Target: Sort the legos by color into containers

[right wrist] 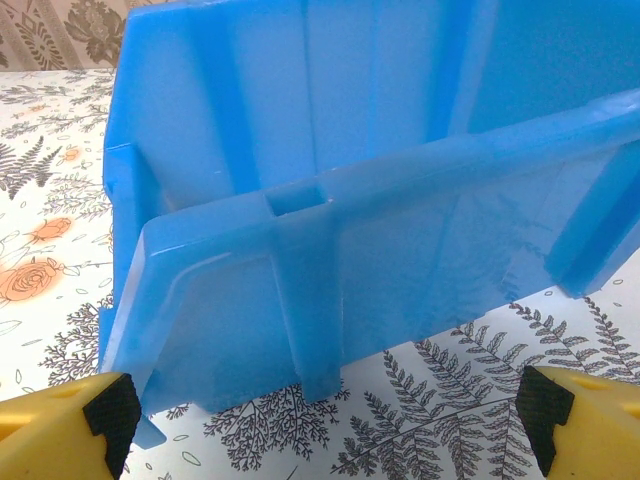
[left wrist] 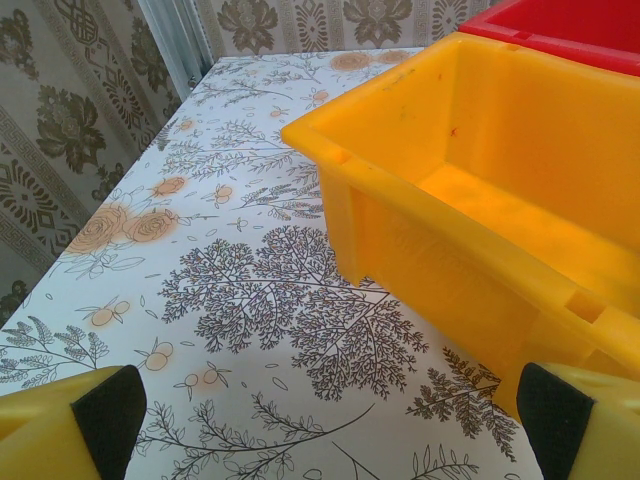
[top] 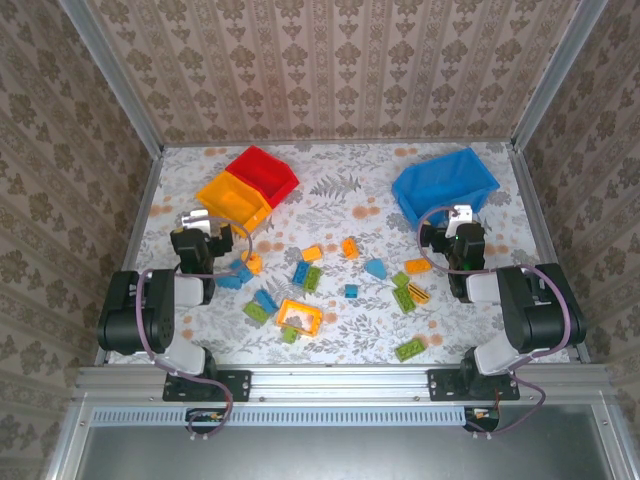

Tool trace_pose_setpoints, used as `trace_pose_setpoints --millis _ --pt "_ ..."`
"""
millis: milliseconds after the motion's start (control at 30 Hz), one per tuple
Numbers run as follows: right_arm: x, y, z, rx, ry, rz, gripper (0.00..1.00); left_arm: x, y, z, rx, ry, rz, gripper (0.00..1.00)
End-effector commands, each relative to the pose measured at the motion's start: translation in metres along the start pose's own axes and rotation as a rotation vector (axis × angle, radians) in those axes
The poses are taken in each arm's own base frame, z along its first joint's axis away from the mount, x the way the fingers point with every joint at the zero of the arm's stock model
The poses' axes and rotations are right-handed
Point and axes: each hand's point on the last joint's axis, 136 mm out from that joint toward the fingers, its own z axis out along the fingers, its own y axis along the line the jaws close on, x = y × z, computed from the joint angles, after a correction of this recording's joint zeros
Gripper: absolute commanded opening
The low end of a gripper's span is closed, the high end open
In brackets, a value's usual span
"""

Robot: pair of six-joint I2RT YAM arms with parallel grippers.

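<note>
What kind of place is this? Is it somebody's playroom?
Probably not; it looks like a robot test booth. Wallpapered panels sit in a metal frame, the left arm and right arm are bolted at the table edge, and toy bricks lie near a blue bin.

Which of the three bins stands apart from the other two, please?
The blue bin, alone at the far right and also the largest. The yellow bin and red bin sit side by side at the far left.
</note>
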Motion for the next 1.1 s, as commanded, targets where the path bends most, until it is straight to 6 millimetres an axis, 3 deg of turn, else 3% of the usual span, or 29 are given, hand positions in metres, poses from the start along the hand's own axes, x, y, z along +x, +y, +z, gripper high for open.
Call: trace_pose_setpoints --millis 0,300,400,500,667,733,767,833,900,967,1000,1067 --pt "-0.010 0.002 0.001 -0.015 -0.018 -0.013 1.00 -0.007 -0.005 0.002 0.018 -0.012 0.019 1.00" --pt "-0.009 0.001 0.001 -0.007 -0.020 -0.008 1.00 -0.008 -0.005 0.000 0.018 -0.024 0.018 1.00" --pt "-0.026 -0.002 -0.014 0.017 -0.063 -0.007 1.00 -0.030 -0.007 -0.015 -0.028 -0.049 0.080 1.00" --pt "-0.069 -0.002 -0.044 0.053 -0.133 -0.010 1.00 -0.072 -0.018 -0.044 -0.058 -0.101 0.094 1.00" --pt "-0.171 0.027 -0.108 0.031 -0.255 -0.008 1.00 -0.144 -0.018 -0.098 -0.115 -0.195 -0.021 1.00" --pt "-0.206 0.029 -0.135 0.025 -0.249 0.142 1.00 -0.171 -0.012 -0.117 -0.133 -0.206 -0.124 1.00" --pt "-0.208 0.027 -0.142 0.010 -0.183 0.247 1.00 -0.173 -0.007 -0.123 -0.137 -0.152 -0.234 1.00" --pt "-0.198 0.027 -0.150 -0.028 -0.053 0.439 1.00 -0.155 -0.001 -0.134 -0.104 0.094 -0.409 1.00" --pt "-0.188 0.029 -0.142 -0.128 0.000 0.597 1.00 -0.145 -0.019 -0.119 0.071 0.217 -0.541 1.00" --pt "-0.168 0.028 -0.134 -0.081 0.121 0.620 1.00 -0.127 -0.021 -0.105 0.129 0.364 -0.716 0.97" --pt "-0.151 0.024 -0.131 0.014 0.241 0.582 1.00 -0.119 -0.018 -0.101 0.093 0.428 -0.735 0.96" --pt "-0.138 0.021 -0.126 0.129 0.398 0.483 1.00 -0.113 -0.016 -0.095 0.040 0.501 -0.725 0.96"
